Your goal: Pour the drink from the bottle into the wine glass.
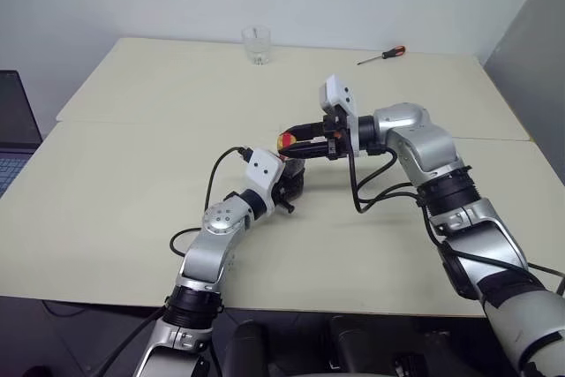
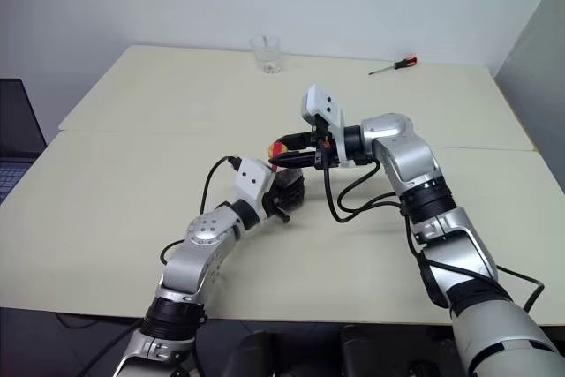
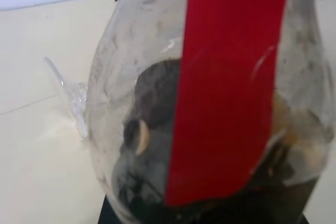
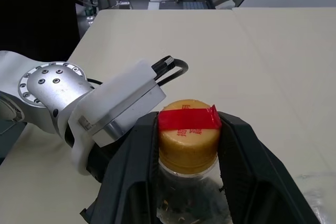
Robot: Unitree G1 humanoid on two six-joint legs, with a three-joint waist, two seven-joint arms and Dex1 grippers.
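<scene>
My left gripper [image 2: 287,192] is clamped on the bottle [image 3: 210,103]; my right gripper [image 4: 190,129] pinches its yellow cap [image 4: 189,135]. Uncapping step; next, I'd twist it off.

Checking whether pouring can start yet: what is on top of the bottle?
A yellow cap with a red strip across it sits on the bottle; the right gripper clamps its jaws around the cap. The mouth underneath is covered.

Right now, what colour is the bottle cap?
Yellow, with a red strip across the top of the bottle cap; the right wrist view shows it best.
</scene>
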